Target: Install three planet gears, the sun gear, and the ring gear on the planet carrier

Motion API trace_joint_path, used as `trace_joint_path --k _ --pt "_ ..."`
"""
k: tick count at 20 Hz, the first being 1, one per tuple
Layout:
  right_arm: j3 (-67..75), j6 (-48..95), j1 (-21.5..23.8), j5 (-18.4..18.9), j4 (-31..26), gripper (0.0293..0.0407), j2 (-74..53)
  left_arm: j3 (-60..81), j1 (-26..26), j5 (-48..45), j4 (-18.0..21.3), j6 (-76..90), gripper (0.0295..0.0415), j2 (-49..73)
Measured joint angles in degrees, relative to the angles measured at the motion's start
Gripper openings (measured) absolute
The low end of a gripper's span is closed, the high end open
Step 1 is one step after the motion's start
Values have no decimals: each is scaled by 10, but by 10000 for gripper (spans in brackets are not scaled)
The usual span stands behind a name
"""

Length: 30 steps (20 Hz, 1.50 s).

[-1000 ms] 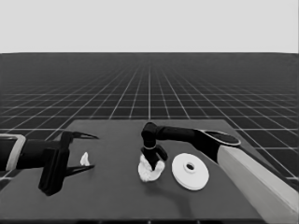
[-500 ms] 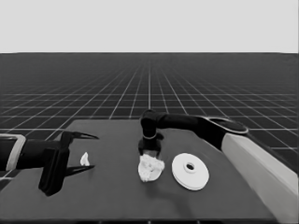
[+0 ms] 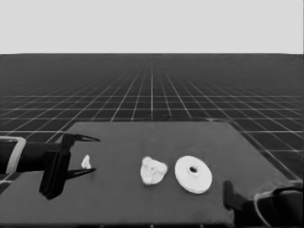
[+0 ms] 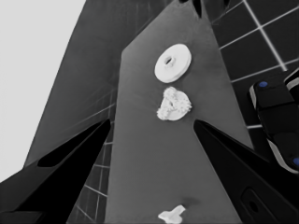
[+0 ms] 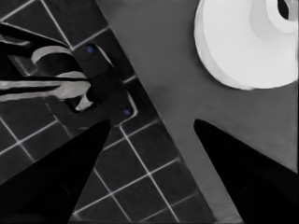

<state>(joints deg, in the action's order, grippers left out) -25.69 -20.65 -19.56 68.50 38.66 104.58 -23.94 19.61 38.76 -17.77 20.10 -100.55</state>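
A: What surface fills the head view?

B: A dark table (image 3: 156, 199) occupies the lower half of the frame as a flat slab, its far edge just below mid-height. Beyond it a dark floor ruled with a pale grid (image 3: 152, 90) runs to the horizon, and a blank pale band fills the upper quarter.

A: Where do the task's parts lie?

B: The larger round part (image 3: 193, 174), a thick-edged white disc with a small dark central hole, lies flat right of centre. Just beside it, at centre and apart from it, lies the smaller round part (image 3: 153, 170), its top lumpy with the small white gears that sit on it; their number cannot be made out. A thin white piece (image 3: 86, 162) lies at the left.

A: And the two arms?

B: The left gripper (image 3: 88, 154) enters from the left edge and hangs over the table's left end, its fingers spread wide; the thin white piece shows between them, unheld. The right gripper (image 3: 230, 194) shows only at the lower right corner. In the right wrist view its two fingers (image 5: 243, 172) stand well apart with nothing between them, over the table's corner and the gridded floor, the larger round part at the upper right.
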Motion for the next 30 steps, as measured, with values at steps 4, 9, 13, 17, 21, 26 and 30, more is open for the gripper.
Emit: trace_joint_path --k 4,9,13,17,21,26,30 --pt "31 22 -7 -8 12 385 -34 0 0 0 0 0 385 0" --pt "-408 -458 232 184 -303 385 329 0 0 0 0 0 385 0" --pt "-467 -468 232 187 -316 385 356 0 0 0 0 0 385 0" --pt "-517 -450 134 145 -230 385 376 0 0 0 0 0 385 0" --pt "-535 -443 114 133 -213 385 383 0 0 0 0 0 385 0" --pt "-538 -442 112 131 -211 348 384 0 0 0 0 0 385 0" --pt "-538 -442 112 131 -211 348 384 0 0 0 0 0 385 0"
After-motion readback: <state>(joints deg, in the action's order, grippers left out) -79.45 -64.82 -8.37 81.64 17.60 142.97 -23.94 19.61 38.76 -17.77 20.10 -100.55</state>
